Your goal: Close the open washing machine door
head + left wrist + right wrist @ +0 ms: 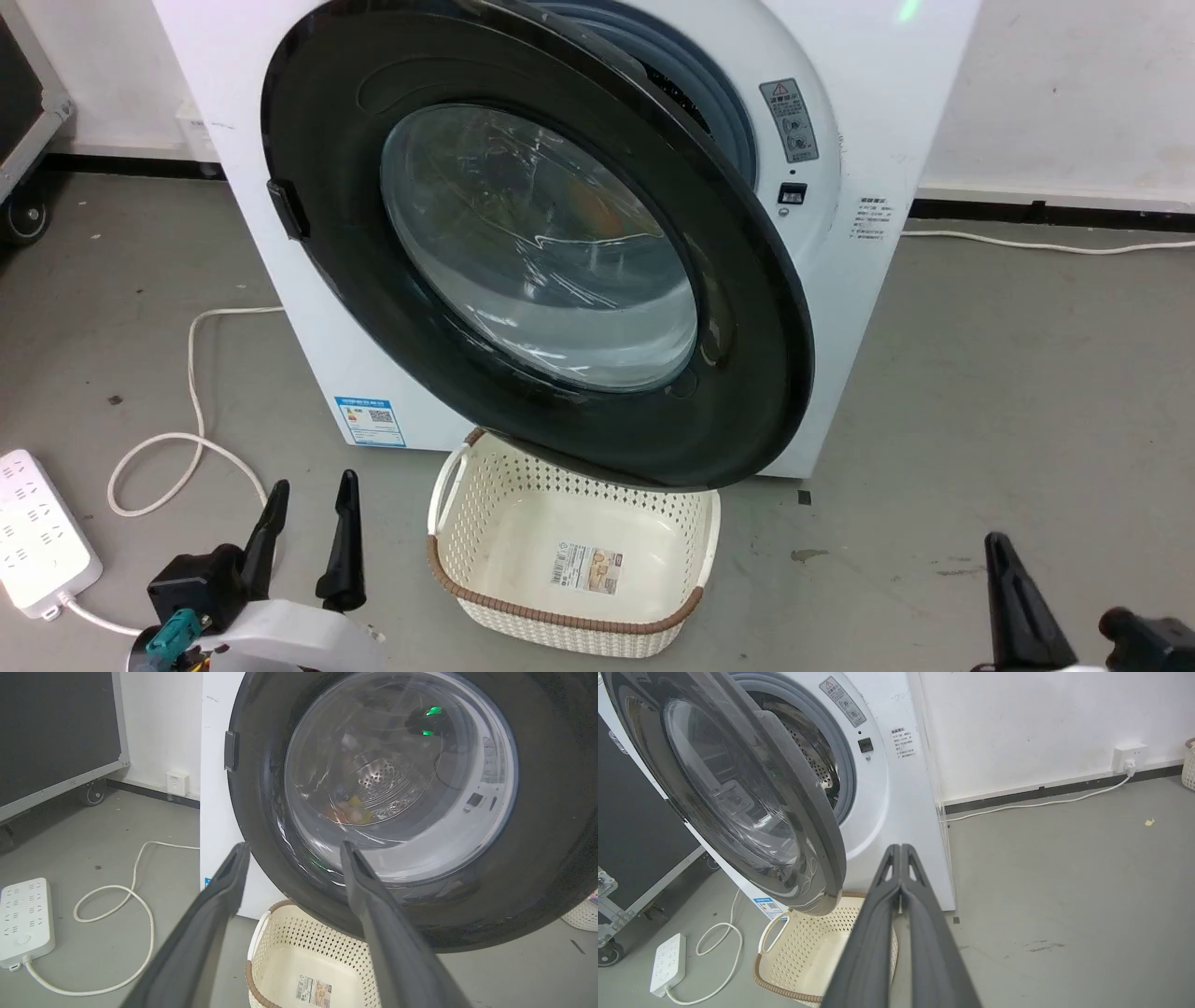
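The washing machine (878,112) is a white front-loader against the wall. Its door (747,373) stands partly open, hinged at the left, the glossy black rim swung out over the basket. The grey gasket (847,779) and steel drum (817,760) show behind the door's free edge. My left gripper (313,490) is open at the lower left of the head view, fingers pointing at the door (537,868), apart from it. My right gripper (901,849) is shut with nothing in it, low at the right (1004,551), clear of the door (822,826).
A cream perforated basket (569,635) sits on the floor under the door. A white power strip (37,537) and looped cable (191,411) lie at the left. A wheeled black case (56,732) stands at far left. Bare grey floor (1008,392) lies to the right.
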